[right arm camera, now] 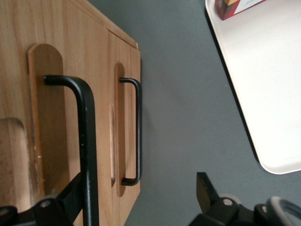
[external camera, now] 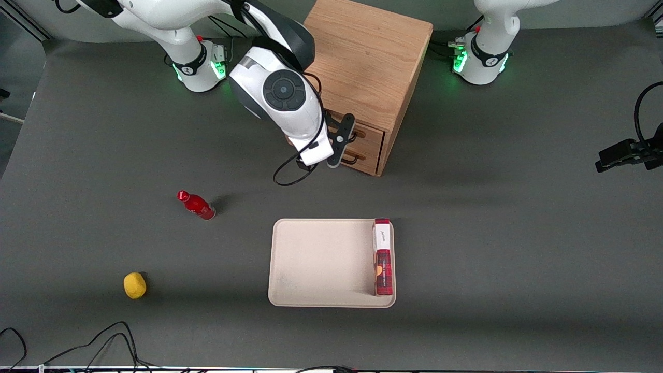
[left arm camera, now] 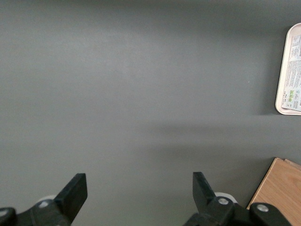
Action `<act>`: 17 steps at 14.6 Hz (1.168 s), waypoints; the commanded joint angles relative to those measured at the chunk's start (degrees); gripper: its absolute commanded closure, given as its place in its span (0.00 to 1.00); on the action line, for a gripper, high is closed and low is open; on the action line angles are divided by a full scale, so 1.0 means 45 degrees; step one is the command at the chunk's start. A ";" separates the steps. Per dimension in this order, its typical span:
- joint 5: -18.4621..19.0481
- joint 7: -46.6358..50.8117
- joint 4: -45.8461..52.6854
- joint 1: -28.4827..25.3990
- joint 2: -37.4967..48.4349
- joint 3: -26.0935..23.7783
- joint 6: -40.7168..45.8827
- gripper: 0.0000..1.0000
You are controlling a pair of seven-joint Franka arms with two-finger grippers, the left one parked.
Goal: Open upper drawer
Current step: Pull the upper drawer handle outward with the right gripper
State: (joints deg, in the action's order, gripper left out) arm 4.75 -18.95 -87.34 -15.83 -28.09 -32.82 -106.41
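two light oak drawers are sitting shut in the front of the wooden cabinet [external camera: 370,67], which is standing at the upper middle of the front view. the upper drawer [external camera: 369,135] is lying flush, its black bar handle [right arm camera: 87,150] passing between the fingers of the hand [external camera: 346,139]. the hand is hovering right at the drawer front, its fingers spread apart around the bar and not pinching it. the lower drawer [external camera: 362,158] is showing its own black handle [right arm camera: 136,132] just beneath. nearer the front camera, a cream tray [external camera: 321,261] is resting on the grey tabletop [external camera: 518,233], carrying a red box [external camera: 383,256] along one edge. a red bottle [external camera: 197,205] and a yellow ball [external camera: 134,285] are lying toward the working arm's end.
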 commanded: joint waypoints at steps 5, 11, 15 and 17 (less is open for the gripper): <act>0.0467 -0.0535 0.0306 0.0119 -0.0379 0.0750 -0.0668 0.00; 0.0369 -0.0496 0.0872 0.0100 -0.0651 0.1394 -0.1157 0.00; 0.0369 -0.0516 0.0932 0.0119 -0.0750 0.1688 -0.1703 0.00; 0.0350 -0.0535 0.1067 0.0100 -0.0827 0.1922 -0.1762 0.00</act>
State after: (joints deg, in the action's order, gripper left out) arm 5.63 -20.45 -84.84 -15.07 -30.36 -25.07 -113.81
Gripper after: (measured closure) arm 0.000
